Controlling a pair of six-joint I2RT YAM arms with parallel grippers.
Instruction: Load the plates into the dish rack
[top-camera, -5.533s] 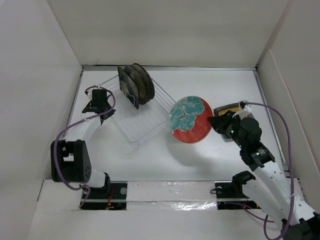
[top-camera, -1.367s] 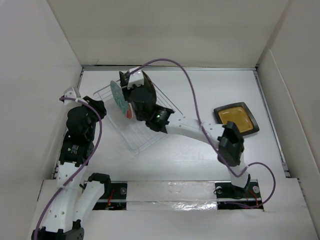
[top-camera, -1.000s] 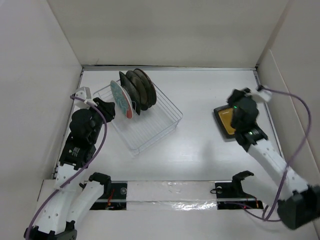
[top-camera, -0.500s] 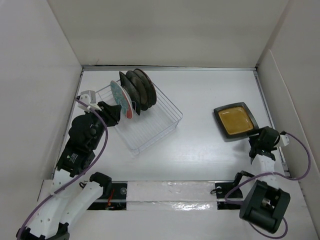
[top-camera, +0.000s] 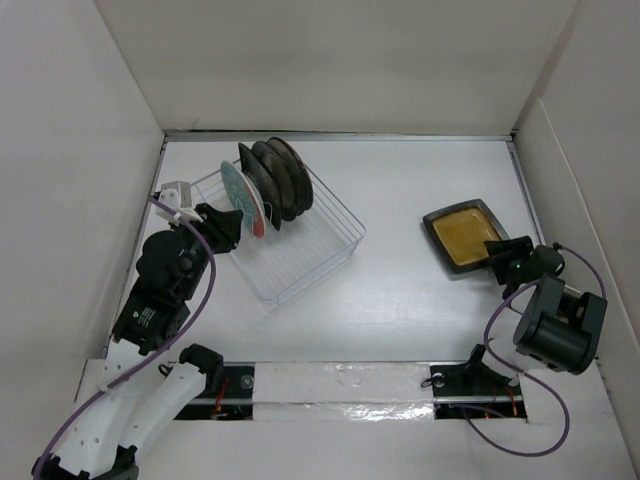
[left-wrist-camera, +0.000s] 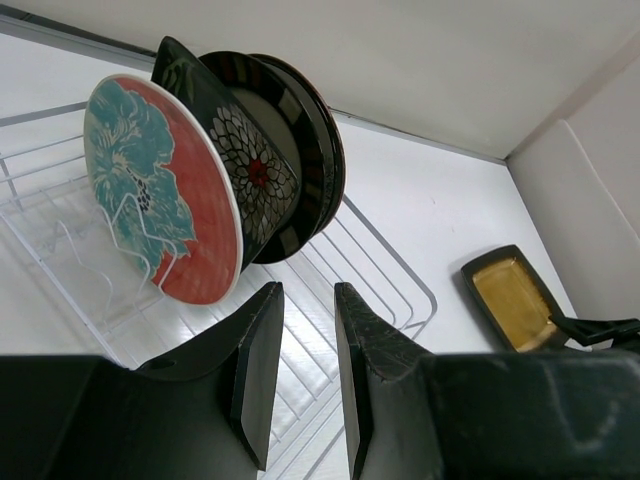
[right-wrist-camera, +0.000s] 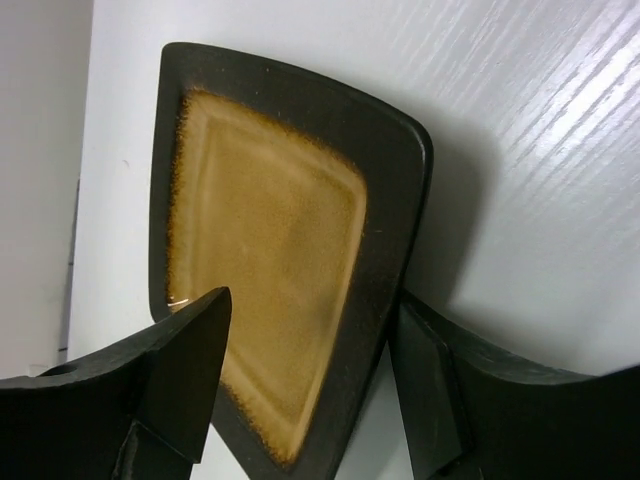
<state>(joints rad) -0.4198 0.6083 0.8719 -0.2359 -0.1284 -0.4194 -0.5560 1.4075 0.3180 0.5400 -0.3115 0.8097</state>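
- One plate, the amber-centred square plate (top-camera: 463, 238), lay flat on the counter (top-camera: 400, 310) at the right side, well apart from the dish rack (top-camera: 310, 250).
- My right tool (right-wrist-camera: 312, 310) was low at that plate's near edge with its jaws spread wide. One finger was over the amber centre and the other was outside the dark rim (I could not tell whether either pad was touching the plate). It gripped nothing.
- From above, my right tool sat just at the plate's near right corner, with its arm folded in close behind it.
- The dish rack stood at an angle on the far left of the counter.
- The red-and-teal round plate (left-wrist-camera: 160, 190) stood on edge in the rack's slots, the frontmost of the row, tilted back.
- The black square floral plate (left-wrist-camera: 255, 170) stood close behind it, and the striped-rim plate (left-wrist-camera: 312, 150) came next. At least one more plate stood behind those (too overlapped to count for certain).
- My left tool (left-wrist-camera: 307, 300) hovered just beside the rack's left side, pointing at the standing plates. Its jaws had only a narrow gap with nothing between them, and it was not touching the plates.
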